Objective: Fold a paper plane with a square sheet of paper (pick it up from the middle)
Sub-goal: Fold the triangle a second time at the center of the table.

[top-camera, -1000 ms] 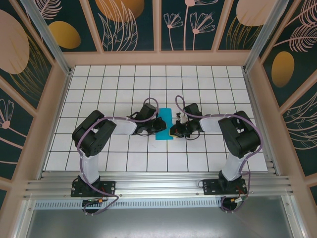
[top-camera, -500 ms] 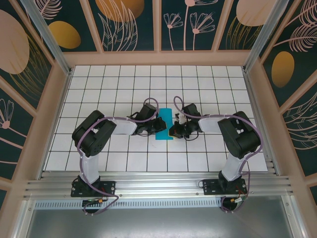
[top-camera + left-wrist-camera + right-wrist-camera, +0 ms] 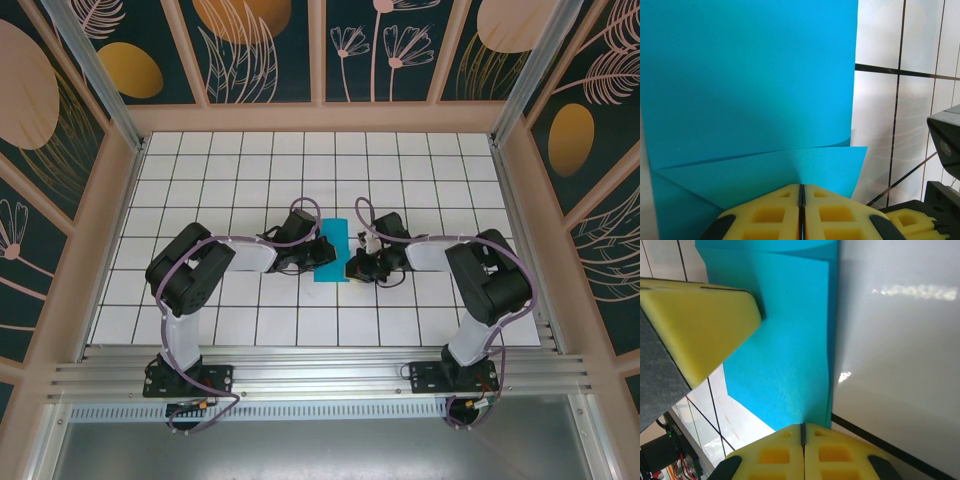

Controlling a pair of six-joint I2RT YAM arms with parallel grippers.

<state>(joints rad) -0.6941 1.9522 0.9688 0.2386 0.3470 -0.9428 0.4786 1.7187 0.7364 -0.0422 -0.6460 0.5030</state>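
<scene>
The square sheet of paper (image 3: 337, 234) is a creased, partly folded teal shape lying mid-table between both grippers. In the left wrist view the sheet (image 3: 750, 75) has a folded flap (image 3: 770, 167) running into my left gripper (image 3: 801, 189), whose yellow pads are shut on it. In the right wrist view the teal sheet (image 3: 785, 365) ends in a straight right edge, and my right gripper (image 3: 802, 427) is shut on its near corner. From above, the left gripper (image 3: 324, 258) and right gripper (image 3: 350, 266) almost meet at the paper's near right side.
White gridded table (image 3: 430, 170) with wooden walls around it. The left gripper's yellow pad (image 3: 700, 325) looms close in the right wrist view; the right gripper's black body (image 3: 945, 145) sits at the left wrist view's edge.
The right arm's wrist and forearm have shifted slightly right and nearer. The paper and the left arm stay where they were.
</scene>
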